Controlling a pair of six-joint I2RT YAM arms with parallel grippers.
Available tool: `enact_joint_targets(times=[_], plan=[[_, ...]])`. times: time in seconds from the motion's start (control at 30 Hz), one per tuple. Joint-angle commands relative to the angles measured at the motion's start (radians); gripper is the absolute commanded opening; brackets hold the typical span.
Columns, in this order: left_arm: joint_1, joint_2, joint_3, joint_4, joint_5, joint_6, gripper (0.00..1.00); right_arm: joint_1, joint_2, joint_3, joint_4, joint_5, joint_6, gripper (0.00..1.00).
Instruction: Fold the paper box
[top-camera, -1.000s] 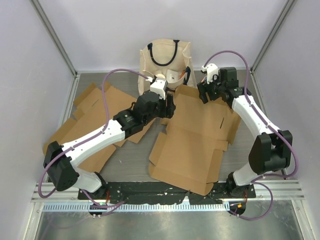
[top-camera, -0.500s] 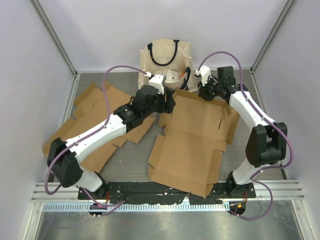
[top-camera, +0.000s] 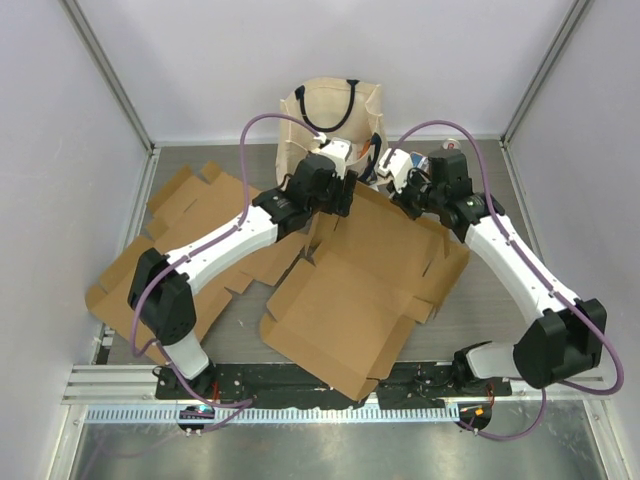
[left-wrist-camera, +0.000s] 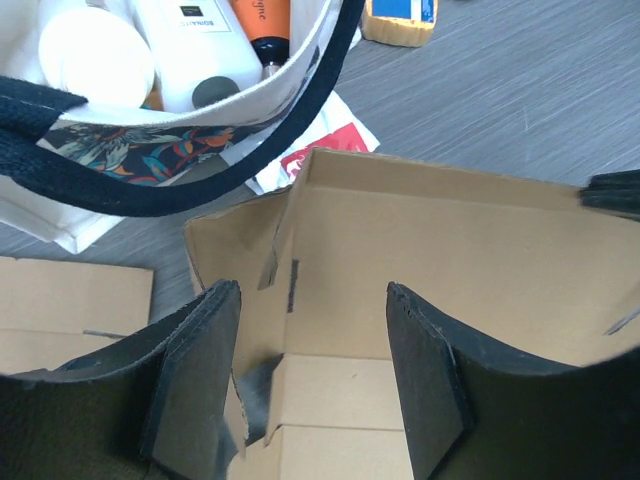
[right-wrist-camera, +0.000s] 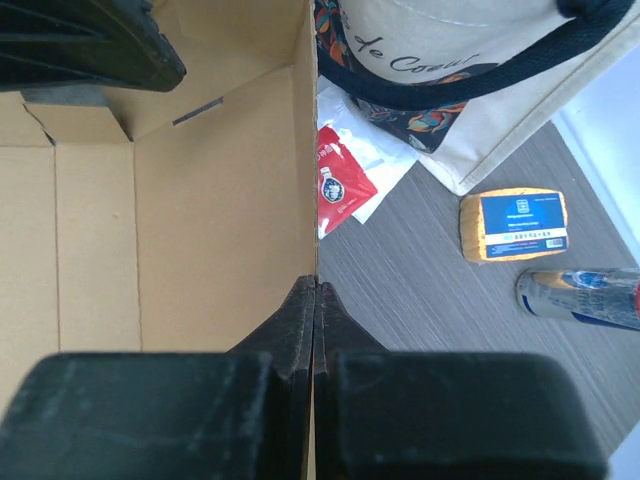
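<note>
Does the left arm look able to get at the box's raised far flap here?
Probably yes. On the left arm the jaws stand open just in front of the raised flap, with nothing between them. The right arm pinches the same flap's edge off to one side.

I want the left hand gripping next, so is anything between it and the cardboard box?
Nothing visible. The left hand is open over the cardboard box, only bare cardboard between its fingers. The tote bag and red packet sit beyond the raised back flap, and the right hand pinches that flap's edge.
</note>
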Motion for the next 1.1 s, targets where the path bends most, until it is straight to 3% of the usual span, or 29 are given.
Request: enact_joint_targets(times=[0.0, 0.33, 0.67, 0.77, 0.83, 0.9, 0.93, 0.97, 1.0, 1.03, 1.07], plan=[[-0.002, -0.004, 0.069, -0.008, -0.039, 0.086, 0.63, 0.017, -0.062, -0.014, 0.020, 0.021, -0.027, 0.01], [-0.002, 0.012, 0.101, -0.003, -0.010, 0.129, 0.59, 0.040, -0.090, -0.008, -0.004, 0.009, -0.052, 0.01], [0.000, 0.073, 0.138, -0.051, -0.016, 0.137, 0.44, 0.065, -0.112, -0.007, -0.019, 0.023, -0.069, 0.01], [-0.002, 0.088, 0.147, -0.054, -0.029, 0.132, 0.35, 0.069, -0.119, -0.015, -0.013, 0.029, -0.066, 0.01], [-0.002, 0.089, 0.141, -0.039, -0.033, 0.118, 0.19, 0.074, -0.121, -0.018, 0.000, 0.035, -0.049, 0.01], [-0.008, 0.081, 0.126, -0.001, -0.055, 0.114, 0.05, 0.101, -0.127, -0.030, 0.052, 0.095, 0.072, 0.02], [-0.014, 0.075, 0.109, 0.013, -0.118, 0.108, 0.01, 0.109, -0.147, -0.036, 0.110, 0.220, 0.148, 0.08], [-0.020, 0.069, 0.097, 0.038, -0.152, 0.100, 0.00, 0.108, -0.162, -0.030, 0.122, 0.272, 0.245, 0.35], [-0.026, 0.053, 0.086, 0.047, -0.169, 0.085, 0.00, 0.109, -0.179, -0.021, 0.131, 0.381, 0.442, 0.48], [-0.028, 0.046, 0.065, 0.056, -0.175, 0.048, 0.00, 0.109, -0.197, 0.005, 0.052, 0.514, 0.559, 0.55], [-0.028, 0.036, 0.052, 0.084, -0.200, 0.027, 0.00, 0.109, -0.200, 0.093, -0.011, 0.576, 0.667, 0.56]])
